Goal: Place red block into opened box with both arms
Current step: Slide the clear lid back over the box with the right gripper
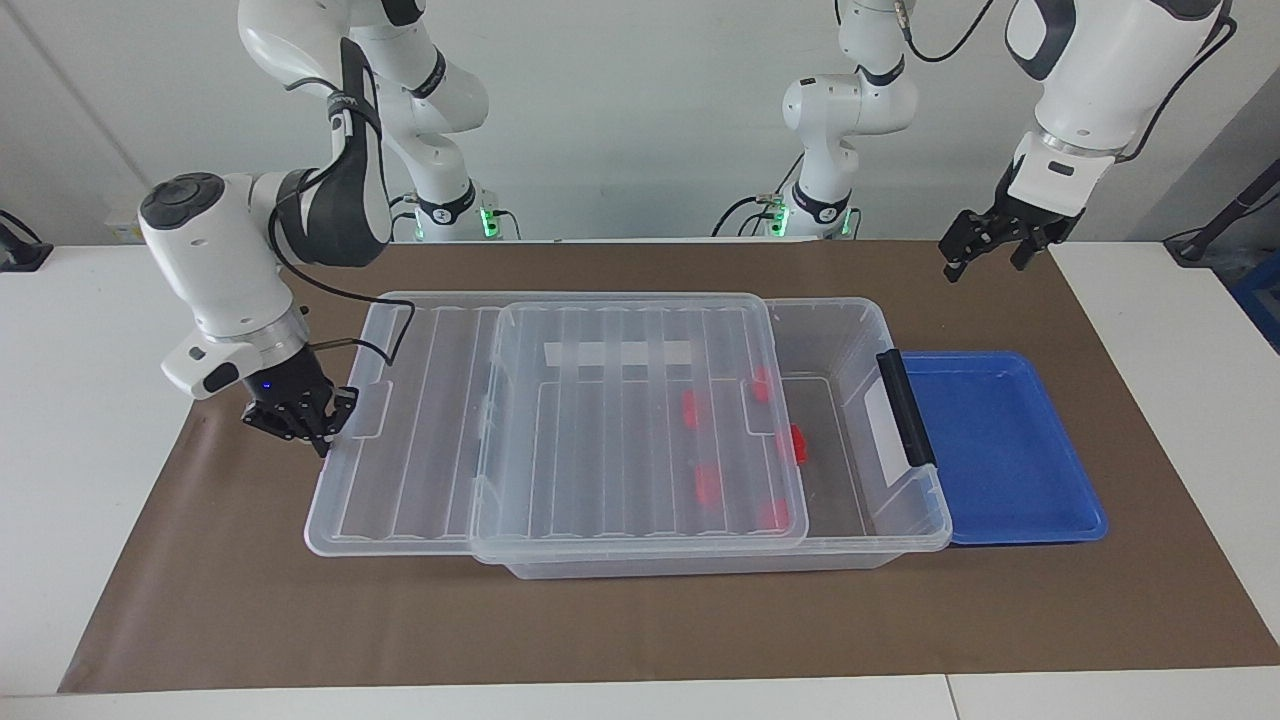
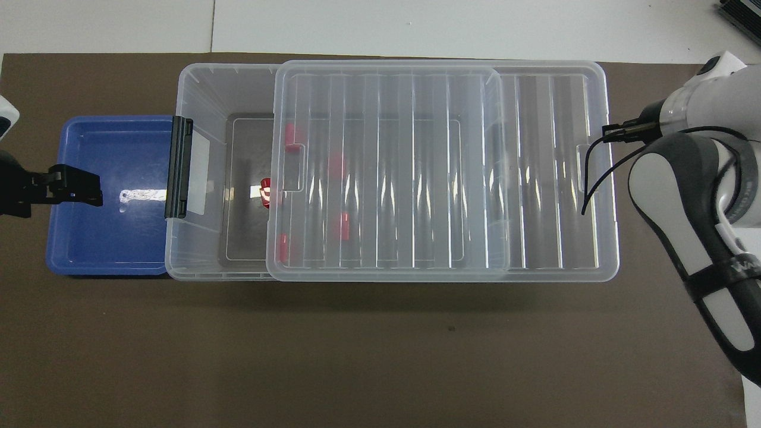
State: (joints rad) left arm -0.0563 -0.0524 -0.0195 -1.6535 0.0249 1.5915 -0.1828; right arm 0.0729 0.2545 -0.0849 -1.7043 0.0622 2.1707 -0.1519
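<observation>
The clear box (image 1: 884,332) lies along the table with its ribbed lid (image 1: 600,420) over most of it; a strip stays uncovered beside the black latch (image 1: 905,408). Several red blocks lie inside. One red block (image 1: 797,443) (image 2: 265,191) shows half out from under the lid's edge, and the others glow through the lid (image 2: 416,178). My right gripper (image 1: 318,436) is shut, low, and pressed against the lid's end at the right arm's end of the table. The left gripper (image 1: 988,254) (image 2: 74,185) hangs open and empty in the air over the blue tray (image 2: 107,238).
The blue tray (image 1: 1000,450) sits flush against the box's latch end, toward the left arm's end. A brown mat (image 1: 640,620) covers the table. In the overhead view the right gripper shows at the lid's end.
</observation>
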